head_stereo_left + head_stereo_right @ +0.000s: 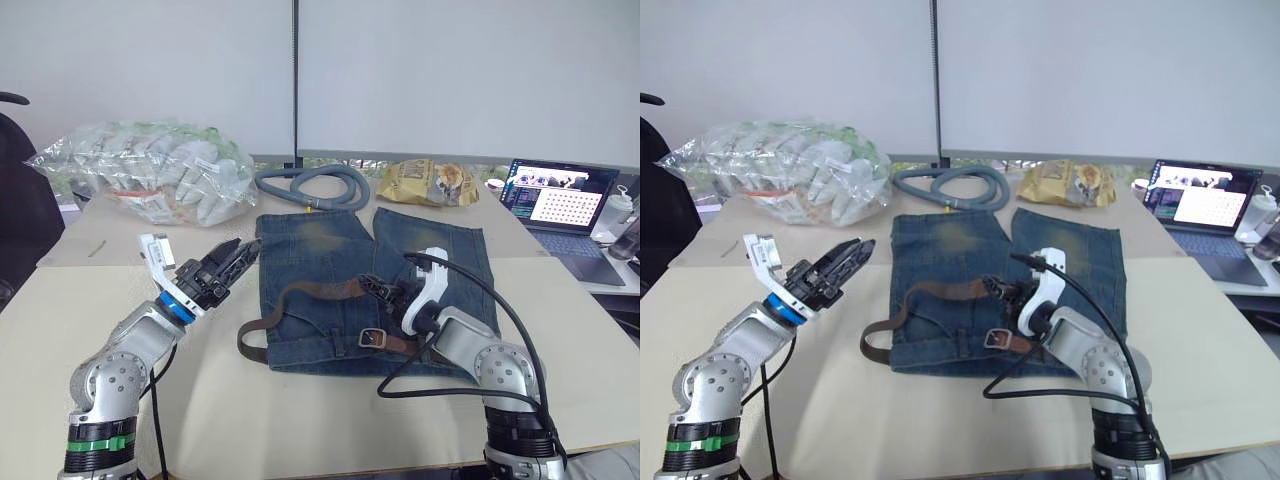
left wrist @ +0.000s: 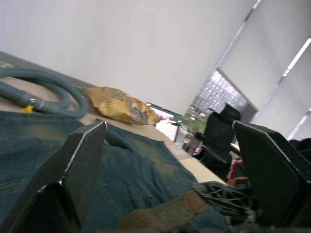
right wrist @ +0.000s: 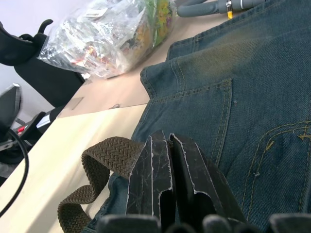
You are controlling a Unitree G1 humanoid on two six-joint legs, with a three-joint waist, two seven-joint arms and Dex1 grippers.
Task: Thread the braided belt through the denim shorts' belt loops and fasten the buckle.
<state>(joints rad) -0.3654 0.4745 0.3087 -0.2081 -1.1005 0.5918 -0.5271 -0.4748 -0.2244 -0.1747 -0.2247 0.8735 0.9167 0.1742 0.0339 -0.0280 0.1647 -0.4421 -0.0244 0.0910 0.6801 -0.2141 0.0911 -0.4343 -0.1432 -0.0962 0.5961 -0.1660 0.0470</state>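
Shorts: the blue denim shorts with faded tan patches [image 1: 375, 290] are lying flat on the pale bench [image 1: 300, 420], darker waistband toward me, legs pointing to 12 o'clock.
Belt: the worn dark brown braided belt [image 1: 318, 291] is running along the waistband at 6 o'clock, then arching up over the left leg; its long axis is lying 3 to 9 o'clock. A loop of it is hanging off the shorts' 9 o'clock edge onto the bench.
Buckle: the small silvery rectangular metal buckle [image 1: 372, 337] is sitting on the waistband, just at 7 o'clock of my right tool.
Right tool: my right tool [image 1: 374, 287] is resting over the belt's free end, fingers pressed together; whether they are pinching the strap I cannot tell.
Left tool: my left tool [image 1: 240, 255] is hovering spread apart at the shorts' 9 o'clock edge, holding nothing.
Key relation: the strap is lying at 3 o'clock from my left tool; my right arm is the nearer one.
Judgement: little of the belt looks threaded, and nothing is fastened.
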